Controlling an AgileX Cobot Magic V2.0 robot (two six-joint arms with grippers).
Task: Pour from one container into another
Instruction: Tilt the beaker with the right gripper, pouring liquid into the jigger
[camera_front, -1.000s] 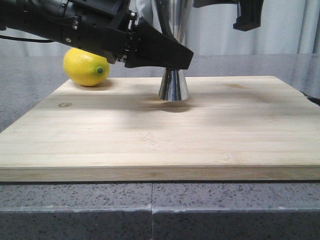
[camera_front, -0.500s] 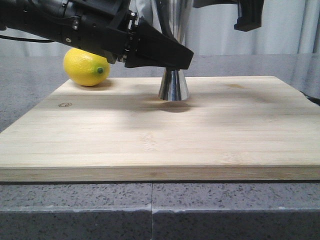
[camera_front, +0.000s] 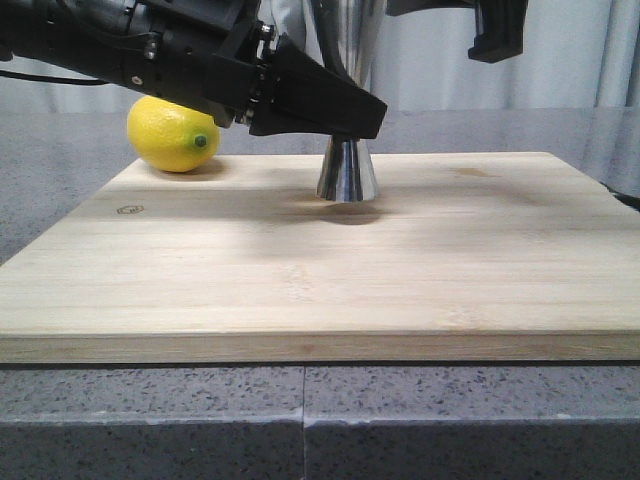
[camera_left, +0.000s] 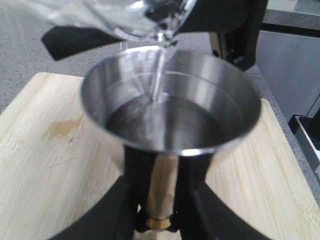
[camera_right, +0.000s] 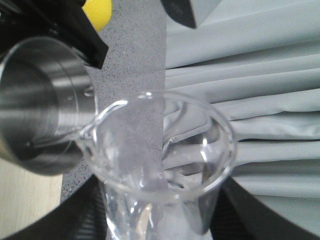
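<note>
Front view, left to right: lemon (camera_front: 173, 133) at upper left on the cutting board (camera_front: 320, 270) – left gripper (camera_front: 345, 110) clamped on the jigger (camera_front: 347, 170) waist at upper centre, base held just above the board. Right gripper (camera_front: 497, 35) at upper right, partly cropped. Nothing had shifted over the last second – both arms were holding pose. Left wrist view: thin stream ran from the tilted beaker (camera_left: 145, 17) lip at top into the jigger cup, liquid pooling inside. Right gripper gripped the beaker. Judgement: pour mid-way, steady hold.
</note>
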